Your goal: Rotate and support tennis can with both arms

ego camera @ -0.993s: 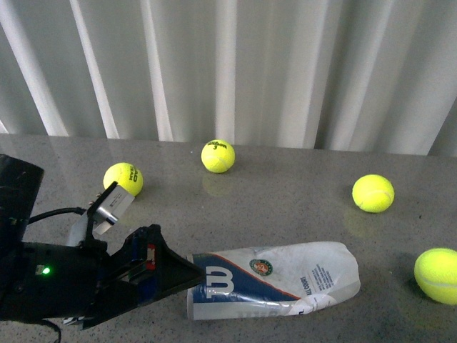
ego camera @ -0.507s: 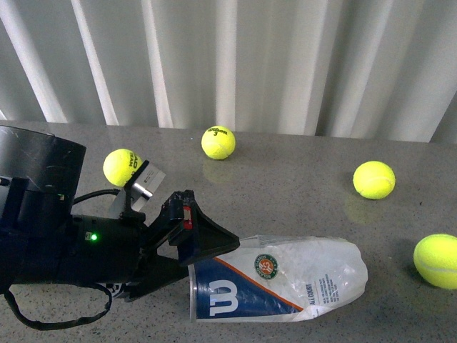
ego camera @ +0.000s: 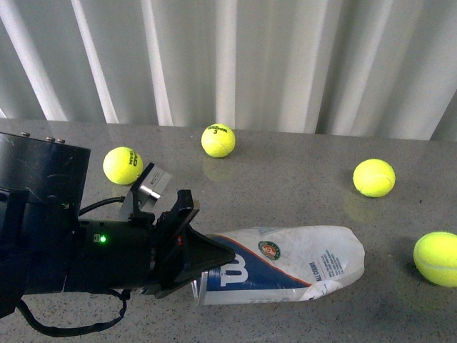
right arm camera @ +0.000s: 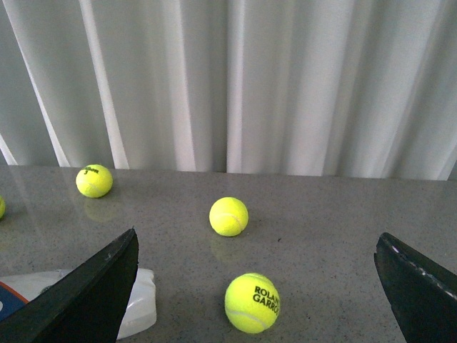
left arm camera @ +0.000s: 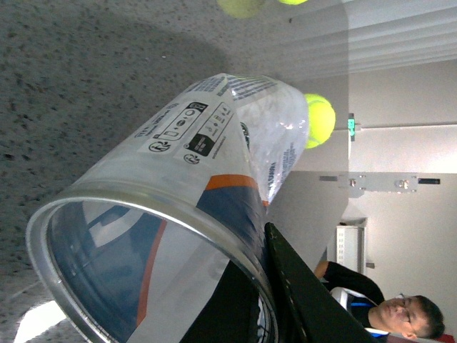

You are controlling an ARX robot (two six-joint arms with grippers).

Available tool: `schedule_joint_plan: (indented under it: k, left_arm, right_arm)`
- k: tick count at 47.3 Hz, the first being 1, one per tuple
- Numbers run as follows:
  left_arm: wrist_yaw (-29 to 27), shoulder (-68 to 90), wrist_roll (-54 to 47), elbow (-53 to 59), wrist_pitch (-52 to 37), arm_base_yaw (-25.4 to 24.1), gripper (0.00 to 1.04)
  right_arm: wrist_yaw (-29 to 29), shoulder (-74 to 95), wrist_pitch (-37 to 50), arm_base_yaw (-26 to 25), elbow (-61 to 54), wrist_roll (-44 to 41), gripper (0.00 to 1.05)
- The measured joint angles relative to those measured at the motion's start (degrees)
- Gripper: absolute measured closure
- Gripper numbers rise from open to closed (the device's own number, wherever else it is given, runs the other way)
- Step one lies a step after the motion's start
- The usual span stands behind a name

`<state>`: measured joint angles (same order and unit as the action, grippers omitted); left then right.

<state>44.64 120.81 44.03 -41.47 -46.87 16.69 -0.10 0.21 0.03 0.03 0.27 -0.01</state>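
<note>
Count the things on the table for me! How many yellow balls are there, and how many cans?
yellow tennis balls: 4
tennis can: 1
Total: 5

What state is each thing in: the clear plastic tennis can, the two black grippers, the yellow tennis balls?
Clear plastic tennis can: on its side, lid off, empty.
Left black gripper: shut on the can's metal rim.
Right black gripper: open, empty.
Four yellow tennis balls: loose, apart.
</note>
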Motion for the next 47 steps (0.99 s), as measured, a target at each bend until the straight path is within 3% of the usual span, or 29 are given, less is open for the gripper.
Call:
schedule_joint_plan:
  k: [4,8,14,21,24,30,33,42,47]
  left_arm:
    - [-0.1,-1.6,0.7,0.3,0.2,0.4,1.01]
    - [-0.4,-4.9,0.0,0.1,5.9,0.7,1.01]
    - [-0.5,-14.9,-7.1,-6.3,26.3,0.5,1.01]
    - [-5.1,-21.1,-20.9,-22.4,52.2,0.5,1.01]
    - [-8.4,-21.3,-27.5,-29.4,62.1,0.7,1.01]
    - [-23.1,-17.1,-49.0,-50.2,89.0,2.4,1.01]
    - [-29.6,-14.4,-56.0,-57.3,96.5,3.2,1.01]
    - [-44.1,-9.1,-69.1,-68.3,106.7,6.2,1.01]
    - [-48.8,-7.6,-73.6,-68.2,107.9,8.5,1.01]
  right_arm:
    - [0.0,0.0,0.0,0.0,0.0,0.0,0.07]
    - [0.0,0.0,0.0,0.0,0.0,0.0,0.07]
    - [0.0,0.0,0.0,0.0,0.0,0.0,0.07]
    - [0.0,0.0,0.0,0.0,0.0,0.0,0.07]
    - [0.0,0.0,0.0,0.0,0.0,0.0,0.07]
    - [0.0,0.0,0.0,0.0,0.0,0.0,0.07]
    - [0.0,0.0,0.0,0.0,0.0,0.0,0.07]
    - [0.0,0.0,0.0,0.0,0.0,0.0,0.07]
    - [0.0,0.0,0.0,0.0,0.0,0.0,0.07]
